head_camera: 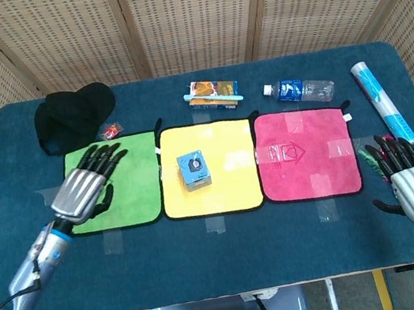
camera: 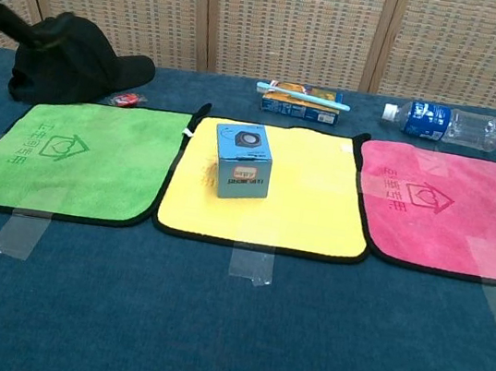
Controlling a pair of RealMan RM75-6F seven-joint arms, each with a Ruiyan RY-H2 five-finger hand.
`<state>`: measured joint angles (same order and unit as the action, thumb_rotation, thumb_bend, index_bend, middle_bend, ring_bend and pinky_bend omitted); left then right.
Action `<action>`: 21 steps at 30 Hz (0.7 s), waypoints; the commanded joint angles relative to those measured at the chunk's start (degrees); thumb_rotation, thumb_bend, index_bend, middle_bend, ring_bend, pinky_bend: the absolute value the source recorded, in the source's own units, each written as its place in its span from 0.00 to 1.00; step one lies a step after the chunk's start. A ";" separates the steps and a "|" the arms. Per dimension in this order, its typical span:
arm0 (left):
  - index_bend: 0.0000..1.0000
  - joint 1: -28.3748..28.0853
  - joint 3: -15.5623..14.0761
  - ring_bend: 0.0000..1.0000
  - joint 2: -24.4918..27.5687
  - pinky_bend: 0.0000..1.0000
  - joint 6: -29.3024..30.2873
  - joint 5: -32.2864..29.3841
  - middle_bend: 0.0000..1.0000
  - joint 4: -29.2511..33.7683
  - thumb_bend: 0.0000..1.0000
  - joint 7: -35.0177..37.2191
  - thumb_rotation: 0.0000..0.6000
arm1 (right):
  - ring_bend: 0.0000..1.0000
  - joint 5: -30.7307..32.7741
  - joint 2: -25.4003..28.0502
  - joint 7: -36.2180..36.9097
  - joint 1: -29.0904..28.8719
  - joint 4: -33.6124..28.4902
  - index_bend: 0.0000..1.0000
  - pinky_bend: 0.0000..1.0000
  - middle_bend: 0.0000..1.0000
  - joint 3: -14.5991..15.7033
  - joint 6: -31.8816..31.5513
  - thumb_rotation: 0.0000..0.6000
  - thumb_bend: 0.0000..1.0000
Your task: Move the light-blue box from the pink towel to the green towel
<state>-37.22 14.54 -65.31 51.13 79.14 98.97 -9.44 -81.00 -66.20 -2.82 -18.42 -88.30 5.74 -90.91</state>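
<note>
Dark blue desk (head_camera: 209, 259), woven cane screens (head_camera: 190, 13) behind it. Three towels taped in a row: green towel (head_camera: 129, 193) left, yellow towel (head_camera: 231, 179) centre, pink towel (head_camera: 307, 153) right. Green and pink ones carry a house logo; its text is unreadable. Light-blue box (head_camera: 193, 168) sits upright on the yellow towel, its label too small to read. Left hand (head_camera: 87, 187) over the green towel's left edge, fingers spread, holding nothing. Right hand (head_camera: 410, 182) at the desk's right front corner, likewise released.

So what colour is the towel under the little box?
Yellow, clearest in the chest view.
</note>
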 commanded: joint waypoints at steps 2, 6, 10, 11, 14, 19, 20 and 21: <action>0.03 -13.51 4.18 0.00 -9.87 0.00 -12.26 -5.96 0.00 -6.41 1.00 -2.43 1.00 | 0.00 1.38 0.71 2.62 1.51 0.45 0.00 0.00 0.00 -2.09 0.17 1.00 0.00; 0.10 -23.47 5.39 0.00 -18.17 0.01 -17.52 -14.94 0.00 -14.73 1.00 -9.89 1.00 | 0.00 2.74 1.34 4.46 2.54 1.73 0.00 0.00 0.00 -3.90 1.32 1.00 0.00; 0.17 -28.59 4.34 0.02 -22.19 0.04 -18.74 -20.38 0.01 -19.33 1.00 -14.59 1.00 | 0.00 3.79 1.41 5.06 2.96 2.39 0.00 0.00 0.00 -5.14 2.86 1.00 0.00; 0.19 -30.40 3.63 0.03 -23.58 0.04 -19.03 -21.84 0.01 -21.22 1.00 -16.53 1.00 | 0.00 4.04 1.50 5.39 3.11 2.52 0.00 0.00 0.00 -5.54 3.33 1.00 0.00; 0.22 -34.93 1.73 0.06 -27.71 0.04 -20.01 -25.79 0.04 -26.97 1.00 -20.93 1.00 | 0.00 4.38 1.56 6.28 3.58 3.22 0.00 0.00 0.00 -6.46 4.11 1.00 0.00; 0.25 -38.17 -0.55 0.08 -31.34 0.06 -20.69 -31.14 0.07 -31.36 1.00 -23.00 1.00 | 0.00 4.12 1.55 7.36 4.12 3.90 0.00 0.00 0.00 -7.58 4.89 1.00 0.00; 0.25 -38.55 -1.30 0.08 -32.17 0.07 -21.15 -32.32 0.07 -32.29 1.00 -22.94 1.00 | 0.00 4.29 1.58 7.76 4.31 4.07 0.00 0.00 0.00 -7.87 5.21 1.00 0.00; 0.27 -38.76 -1.72 0.10 -32.68 0.10 -21.37 -33.04 0.08 -32.90 1.00 -22.77 1.00 | 0.00 4.30 1.60 8.00 4.42 4.19 0.00 0.00 0.00 -8.06 5.40 1.00 0.00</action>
<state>-74.95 13.99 -96.66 30.54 47.55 67.28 -31.76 -76.76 -64.62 5.02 -14.11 -84.23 -2.18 -85.67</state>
